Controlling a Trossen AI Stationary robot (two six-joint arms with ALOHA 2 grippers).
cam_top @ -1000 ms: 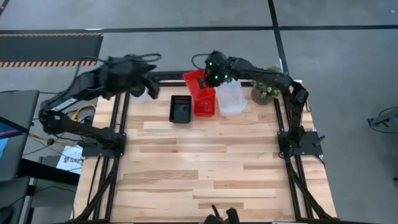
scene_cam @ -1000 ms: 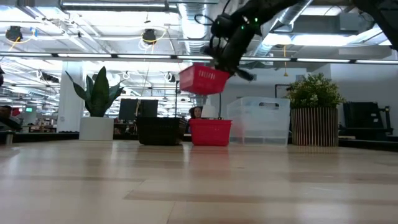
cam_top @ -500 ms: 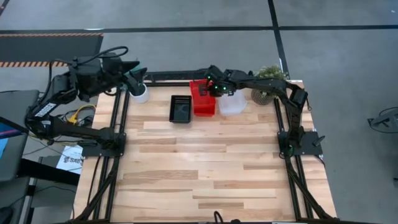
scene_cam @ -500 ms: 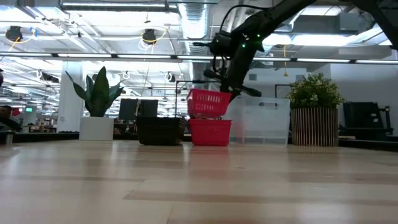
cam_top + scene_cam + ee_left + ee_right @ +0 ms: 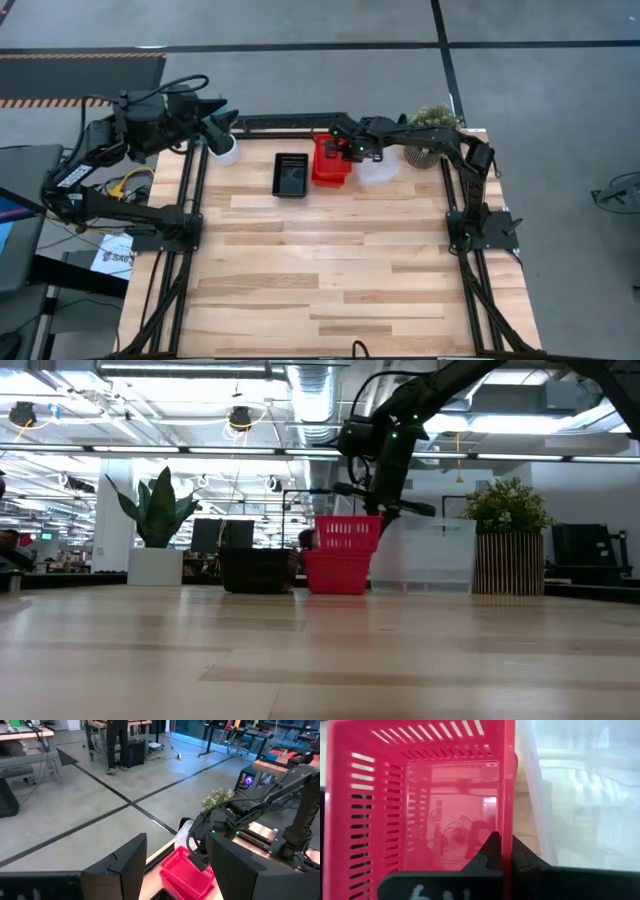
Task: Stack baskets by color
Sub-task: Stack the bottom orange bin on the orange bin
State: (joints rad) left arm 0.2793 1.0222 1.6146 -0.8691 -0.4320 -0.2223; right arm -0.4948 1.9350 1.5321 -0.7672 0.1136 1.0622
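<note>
A red basket (image 5: 348, 533) hangs level right over another red basket (image 5: 338, 572) at the table's far edge, with my right gripper (image 5: 350, 150) shut on it. A black basket (image 5: 291, 174) stands on the table to the left of the red ones. The clear baskets (image 5: 378, 170) stand to their right. My left gripper (image 5: 215, 120) is open and holds nothing, raised beyond the table's far left corner. My right gripper pinches the upper red basket's long side wall (image 5: 508, 820), the one next to the clear baskets, one finger (image 5: 492, 851) inside and one outside. The fingers come from above, slanting down. The basket is level, its bottom at the lower basket's rim (image 5: 338, 553); whether it rests there, I cannot tell.
A potted plant (image 5: 432, 135) in a ribbed pot stands at the far right corner, close to the right of the clear baskets. A white pot (image 5: 225, 150) with a tall-leaved plant (image 5: 157, 520) stands at the far left. The near part of the wooden table (image 5: 330, 280) is bare.
My right gripper has gone down with the red basket and rolled. The basket, tilted and well above the stack before, is now level and down at the lower red basket. My left gripper has drawn back toward the far left corner.
</note>
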